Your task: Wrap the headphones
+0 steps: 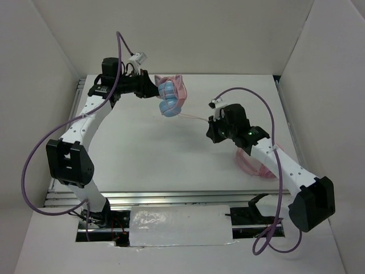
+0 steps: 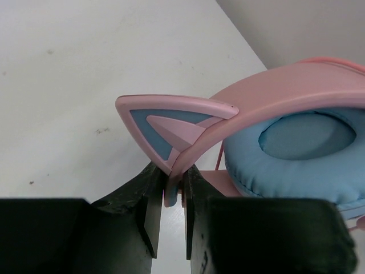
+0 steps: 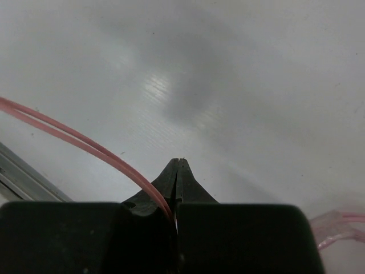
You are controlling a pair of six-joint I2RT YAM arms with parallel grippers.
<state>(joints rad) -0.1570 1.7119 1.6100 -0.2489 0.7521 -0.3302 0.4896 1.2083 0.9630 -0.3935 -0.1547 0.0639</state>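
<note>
The headphones (image 1: 170,96) have light blue earcups, a pink headband and pink cat ears. My left gripper (image 1: 153,89) is shut on the headband next to a cat ear (image 2: 165,123) and holds them above the table at the back. A blue earcup (image 2: 302,157) fills the right of the left wrist view. The thin pink cable (image 1: 194,117) runs taut from the headphones to my right gripper (image 1: 212,130). In the right wrist view that gripper (image 3: 178,165) is shut on the doubled cable (image 3: 85,142).
A bundle of pink cord lies on the table under my right forearm; its edge shows in the right wrist view (image 3: 336,225). White walls enclose the table on the left, back and right. A metal rail (image 1: 171,197) runs along the near edge.
</note>
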